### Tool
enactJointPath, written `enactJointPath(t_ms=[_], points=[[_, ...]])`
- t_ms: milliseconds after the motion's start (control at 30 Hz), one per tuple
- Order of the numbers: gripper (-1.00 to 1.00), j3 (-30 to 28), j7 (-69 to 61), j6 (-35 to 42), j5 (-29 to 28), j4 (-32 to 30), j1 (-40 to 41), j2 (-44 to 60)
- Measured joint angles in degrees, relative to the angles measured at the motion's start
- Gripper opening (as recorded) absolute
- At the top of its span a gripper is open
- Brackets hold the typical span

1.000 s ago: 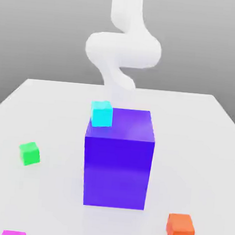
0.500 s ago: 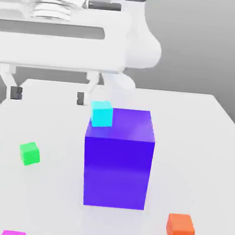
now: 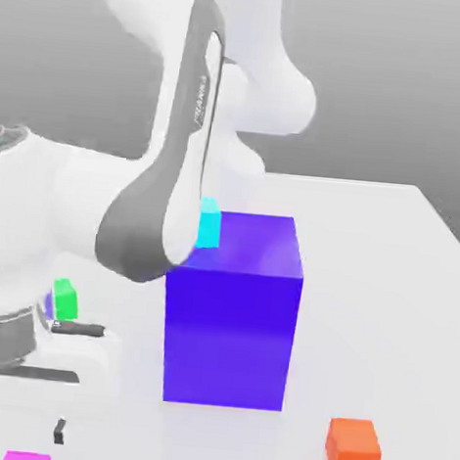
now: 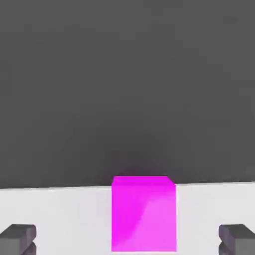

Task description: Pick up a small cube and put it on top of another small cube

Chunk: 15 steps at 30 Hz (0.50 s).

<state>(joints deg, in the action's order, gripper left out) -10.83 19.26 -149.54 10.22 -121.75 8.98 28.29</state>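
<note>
Looking at the little pink cube (image 4: 144, 214), we see it sitting on the white table (image 4: 64, 209), close to the table's edge, with dark grey behind it. It is bright pink and plain on every side. In the exterior view we see just its top (image 3: 27, 458), low down near that view's left.

The gripper (image 3: 14, 424) hangs over the pink cube with its fingers (image 4: 19, 238) spread wide apart. One dark fingertip shows on each side of the cube, and there is white table between each tip and the cube. The fingers touch nothing and hold nothing. The cube sits in the middle between them.

Going out from there, we see a little green cube (image 3: 66, 299) on the table behind the gripper. A big blue block (image 3: 230, 317) stands in the middle of the table. A little light-blue cube (image 3: 208, 222) sits on top of the blue block, at its left side, partly hidden by the arm (image 3: 170, 170). A little orange cube (image 3: 353, 449) lies near the exterior view's right, well apart from the pink cube.
</note>
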Motion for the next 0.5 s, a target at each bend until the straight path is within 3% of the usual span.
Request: enactJointPath(t_ms=[67,100,333,500], points=[[0.00,1.0,-0.9,-2.9,1.1,1.0,0.9,4.1],[-1.00,1.5,-1.2,-4.1,1.5,1.3,1.2,5.7],[-1.00,1.5,-1.3,-4.1,1.6,1.4,1.3,5.9],[-1.00,-1.3,-1.6,1.3,-1.4,-2.0,0.4,-3.0]])
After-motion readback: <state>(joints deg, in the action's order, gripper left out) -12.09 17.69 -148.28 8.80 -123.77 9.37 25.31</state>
